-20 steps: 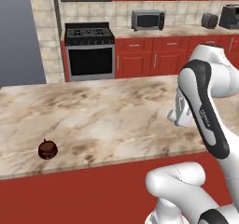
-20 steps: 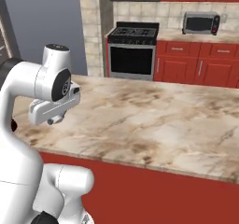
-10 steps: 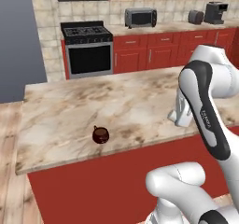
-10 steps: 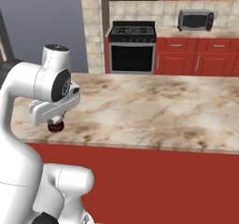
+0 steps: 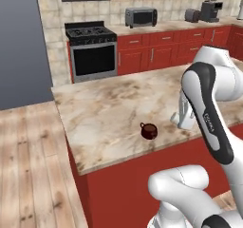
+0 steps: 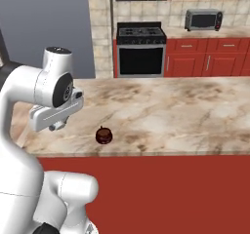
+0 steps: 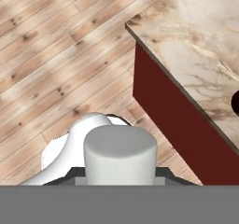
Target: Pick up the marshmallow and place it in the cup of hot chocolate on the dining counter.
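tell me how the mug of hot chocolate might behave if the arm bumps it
The mug looks squat, so it probably slides on the smooth marble counter rather than tipping. Its open top suggests the drink could slosh out. It stands near the front edge, so a push might drop it.

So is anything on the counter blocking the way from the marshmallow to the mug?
Nothing visible. The gripper holds the marshmallow, and the marble top around the mug is bare.

You will find no legible text, label, brand or number here. A small dark marking runs along the robot's forearm (image 5: 212,122) in the left base view, too blurred to read.
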Tool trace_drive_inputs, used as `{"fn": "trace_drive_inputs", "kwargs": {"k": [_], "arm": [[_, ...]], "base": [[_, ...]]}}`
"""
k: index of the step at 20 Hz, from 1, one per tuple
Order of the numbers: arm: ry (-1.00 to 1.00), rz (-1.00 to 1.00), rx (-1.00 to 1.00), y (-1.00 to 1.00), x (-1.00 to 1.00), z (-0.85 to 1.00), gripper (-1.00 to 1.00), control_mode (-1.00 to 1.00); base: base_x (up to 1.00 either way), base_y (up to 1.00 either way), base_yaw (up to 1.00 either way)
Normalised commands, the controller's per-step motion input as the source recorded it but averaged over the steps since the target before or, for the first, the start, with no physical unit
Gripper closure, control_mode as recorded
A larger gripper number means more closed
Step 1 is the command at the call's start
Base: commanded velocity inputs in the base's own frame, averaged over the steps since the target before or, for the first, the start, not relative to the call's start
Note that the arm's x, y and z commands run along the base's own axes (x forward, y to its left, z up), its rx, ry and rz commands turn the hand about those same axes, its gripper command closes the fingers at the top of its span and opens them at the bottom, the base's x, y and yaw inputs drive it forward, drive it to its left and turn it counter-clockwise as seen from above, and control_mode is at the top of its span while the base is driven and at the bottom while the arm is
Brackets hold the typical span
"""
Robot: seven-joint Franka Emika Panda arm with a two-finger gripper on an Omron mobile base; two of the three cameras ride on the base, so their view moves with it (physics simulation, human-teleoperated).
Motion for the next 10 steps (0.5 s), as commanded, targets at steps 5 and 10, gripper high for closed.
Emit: {"fn": "trace_drive_inputs", "kwargs": {"k": [5, 10], "arm": [[0.0, 0.0, 0.0, 0.0, 0.0, 0.0, 1.0, 1.0], [0.0, 0.0, 0.0, 0.0, 0.0, 0.0, 1.0, 1.0]], "base": [[0.5, 0.51, -0.16], [0.3, 0.09, -0.07]]}}
